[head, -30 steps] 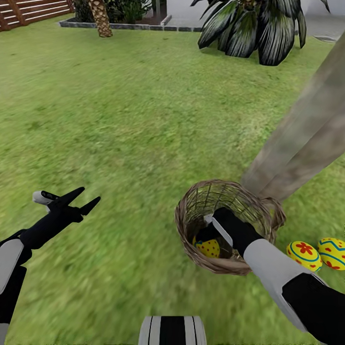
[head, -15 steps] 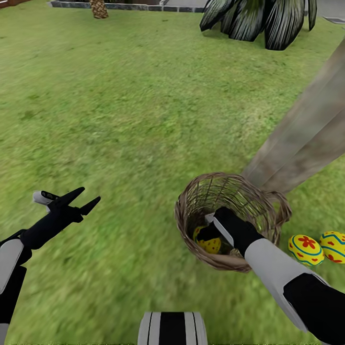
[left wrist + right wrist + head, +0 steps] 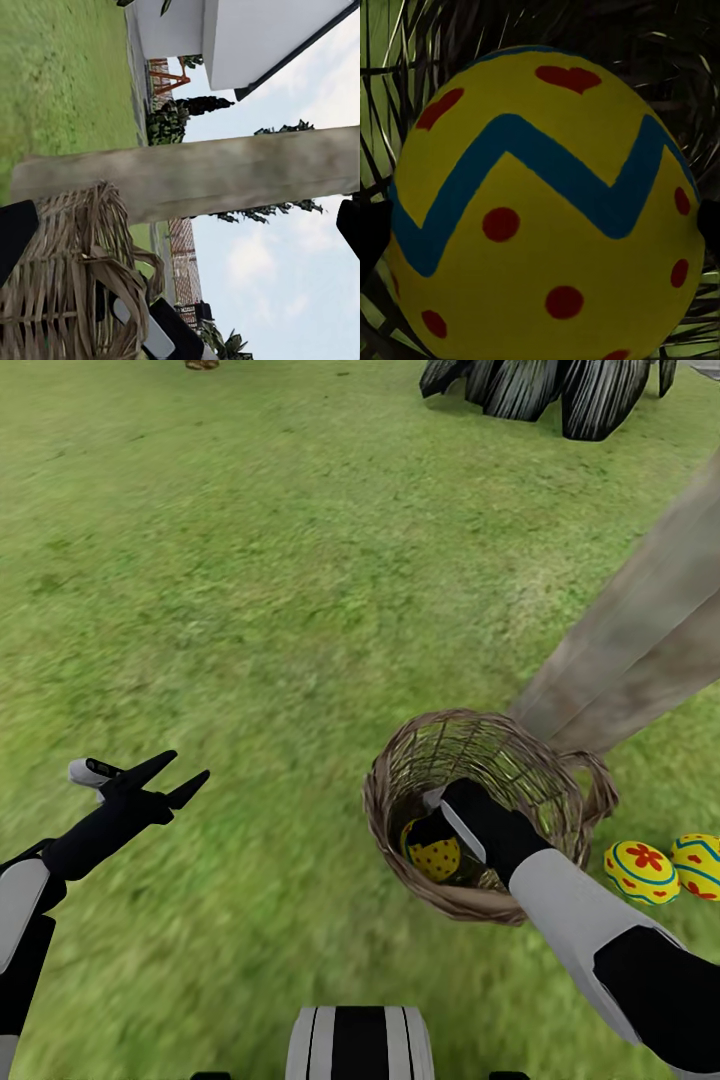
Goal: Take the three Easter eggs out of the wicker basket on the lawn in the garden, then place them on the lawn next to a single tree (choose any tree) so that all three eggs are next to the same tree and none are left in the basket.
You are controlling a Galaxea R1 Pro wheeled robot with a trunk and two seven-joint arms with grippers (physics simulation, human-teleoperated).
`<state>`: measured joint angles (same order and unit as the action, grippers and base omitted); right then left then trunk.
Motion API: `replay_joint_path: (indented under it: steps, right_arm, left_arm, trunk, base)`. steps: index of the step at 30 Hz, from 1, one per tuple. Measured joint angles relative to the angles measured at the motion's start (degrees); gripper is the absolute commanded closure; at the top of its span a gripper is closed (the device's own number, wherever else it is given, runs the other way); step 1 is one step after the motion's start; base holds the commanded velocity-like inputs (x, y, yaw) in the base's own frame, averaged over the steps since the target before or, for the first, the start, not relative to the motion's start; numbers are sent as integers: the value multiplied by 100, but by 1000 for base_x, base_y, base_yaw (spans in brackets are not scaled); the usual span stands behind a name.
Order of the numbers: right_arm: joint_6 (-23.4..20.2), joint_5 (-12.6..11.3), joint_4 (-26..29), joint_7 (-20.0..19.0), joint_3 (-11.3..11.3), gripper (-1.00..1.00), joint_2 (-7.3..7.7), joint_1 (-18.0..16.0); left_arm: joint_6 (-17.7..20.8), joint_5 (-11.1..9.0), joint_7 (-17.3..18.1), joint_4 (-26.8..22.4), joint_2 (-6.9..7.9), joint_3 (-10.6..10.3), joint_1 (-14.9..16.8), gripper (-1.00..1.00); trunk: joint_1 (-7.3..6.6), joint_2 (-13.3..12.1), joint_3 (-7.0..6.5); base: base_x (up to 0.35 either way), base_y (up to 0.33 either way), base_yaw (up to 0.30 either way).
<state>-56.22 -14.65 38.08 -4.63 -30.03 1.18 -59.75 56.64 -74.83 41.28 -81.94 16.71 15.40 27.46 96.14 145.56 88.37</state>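
right gripper [image 3: 440, 838] is down inside the wicker basket [image 3: 400, 780], lower right of frame, jaws spread around the last easter egg [image 3: 436, 856], not clamped yet. risk: an off-centre squeeze squirts it out or tips the basket. left gripper [image 3: 172, 778] hangs open.

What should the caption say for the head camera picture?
Right gripper reaches into wicker basket for the last Easter egg.

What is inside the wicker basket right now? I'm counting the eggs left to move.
One Easter egg lies inside the wicker basket, with the right gripper reaching in at it. The arm covers part of the basket's floor.
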Motion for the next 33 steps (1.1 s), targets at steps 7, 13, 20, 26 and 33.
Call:
replay_joint_path:
  steps: [7, 13, 20, 26, 33]
  right_arm:
    - [-1, -21, -101, 0, 1, 100, 5, 110]
    - [-5, -231, -383, 4, 13, 100, 6, 112]
    - [-4, -281, -501, 7, 22, 100, 6, 117]
    - [-4, -281, -508, 12, 21, 100, 4, 119]
    - [-4, -281, -510, 11, 17, 100, -2, 118]
  left_arm:
    - [9, 1, 0, 0, 0, 4, 0, -100]
    - [10, -3, 1, -7, -1, 1, 2, -100]
    - [10, -2, 0, -7, -1, -6, 2, -100]
    - [10, -2, 0, -7, -1, -13, 2, -100]
    - [10, -2, 0, -7, -1, -14, 2, -100]
  trunk:
    - [-10, -5, -89]
    - [-22, -12, -198]
    - [-39, -22, -353]
    - [-54, -30, -486]
    - [-72, -40, -641]
  base:
    - [0, 0, 0]
    - [0, 0, 0]
    - [0, 0, 0]
    - [0, 0, 0]
    - [0, 0, 0]
